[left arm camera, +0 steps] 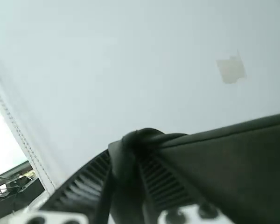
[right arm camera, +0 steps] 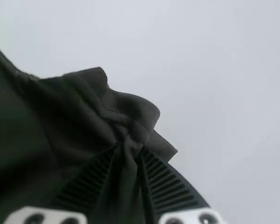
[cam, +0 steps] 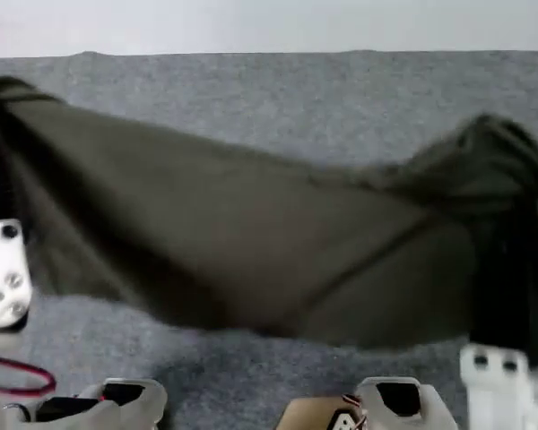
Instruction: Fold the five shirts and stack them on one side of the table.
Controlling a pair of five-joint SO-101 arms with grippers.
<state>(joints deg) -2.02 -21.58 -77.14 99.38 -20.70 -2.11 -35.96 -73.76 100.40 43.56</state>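
Note:
A dark olive shirt (cam: 251, 251) hangs stretched across the table between both arms, lifted above the grey cloth. My left gripper (left arm camera: 130, 154) is shut on one bunched corner of the shirt (left arm camera: 214, 163), held high at the left of the high view. My right gripper (right arm camera: 128, 149) is shut on the other corner of the shirt (right arm camera: 60, 121), raised at the right (cam: 502, 152). The middle of the shirt sags low toward the front of the table.
The table is covered in grey felt (cam: 278, 98). Both arm bases (cam: 117, 399) (cam: 403, 403) stand at the front edge, with a red cable (cam: 18, 376) at the front left. A pale wall (left arm camera: 130, 56) lies behind.

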